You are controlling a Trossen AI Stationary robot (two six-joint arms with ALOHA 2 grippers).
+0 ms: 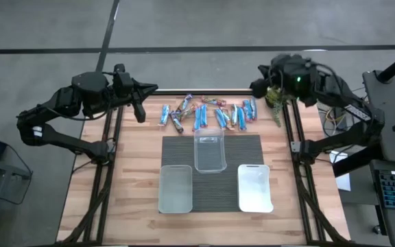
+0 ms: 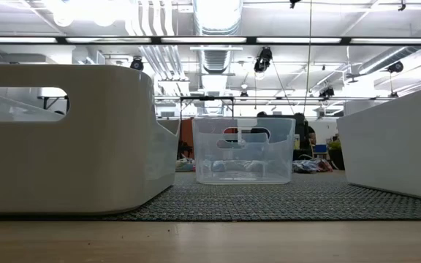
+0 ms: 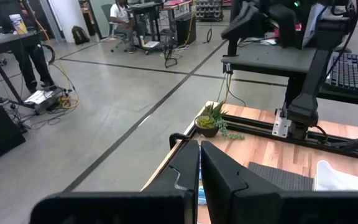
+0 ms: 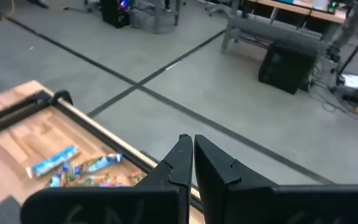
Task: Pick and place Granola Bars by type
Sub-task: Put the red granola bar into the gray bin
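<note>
We judge the bars (image 1: 208, 114) light, crinkly and slippery, best pinched across the middle, while our left fingers (image 3: 199, 168) and right fingers (image 4: 187, 155) are closed, holding nothing.

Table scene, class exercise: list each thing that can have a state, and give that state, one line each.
Granola bars: loose in a row at the table's far edge, none sorted.
Centre tub: upright, empty.
Left tub: upright, empty.
Right tub: upright, empty.
Left claw: shut, holding nothing.
Right claw: shut, holding nothing.
</note>
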